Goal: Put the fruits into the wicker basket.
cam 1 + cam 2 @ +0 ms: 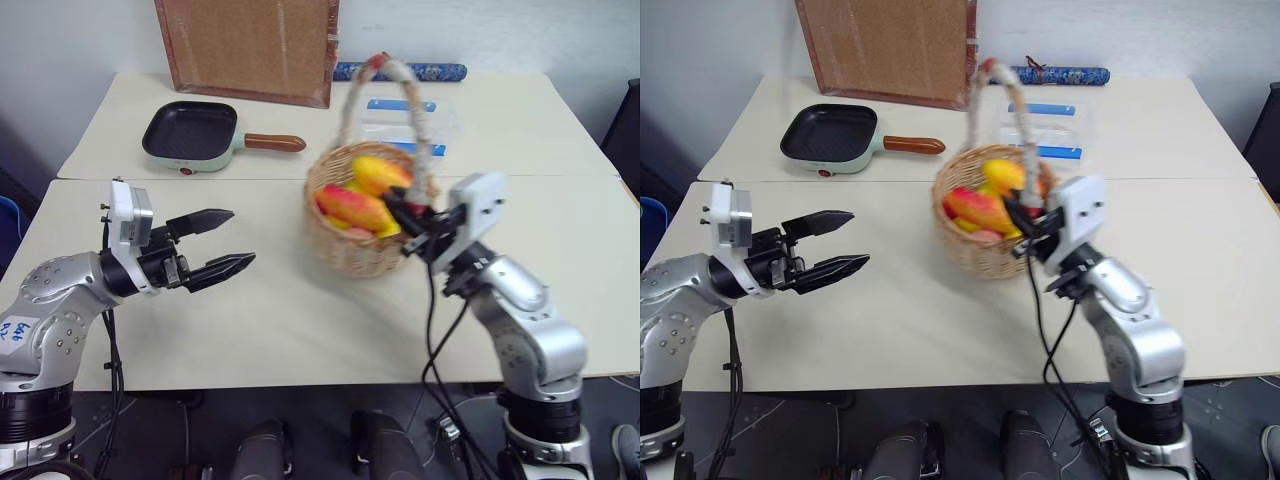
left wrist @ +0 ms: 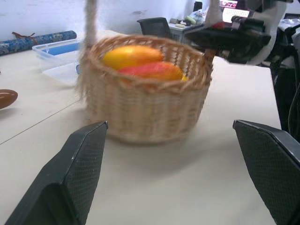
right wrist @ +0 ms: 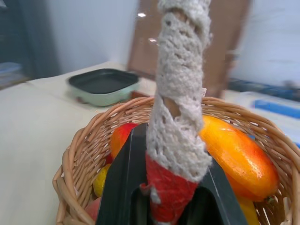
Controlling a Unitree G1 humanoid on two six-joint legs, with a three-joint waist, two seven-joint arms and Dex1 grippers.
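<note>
The right hand (image 1: 405, 222) was clenched on the base of the wicker basket's (image 1: 350, 250) cloth-wrapped handle (image 3: 180, 108), at the rim. The basket sat near the middle of the tabletop (image 1: 300, 330), by the seam with the far tabletop, holding a red-yellow mango (image 1: 352, 208) and yellow fruits (image 1: 380, 175). The left hand (image 1: 222, 242) hung released, well apart from the basket, toward the tabletop's left edge.

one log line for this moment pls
right gripper: shut on basket handle | left gripper: open, free | fruits: in basket
</note>
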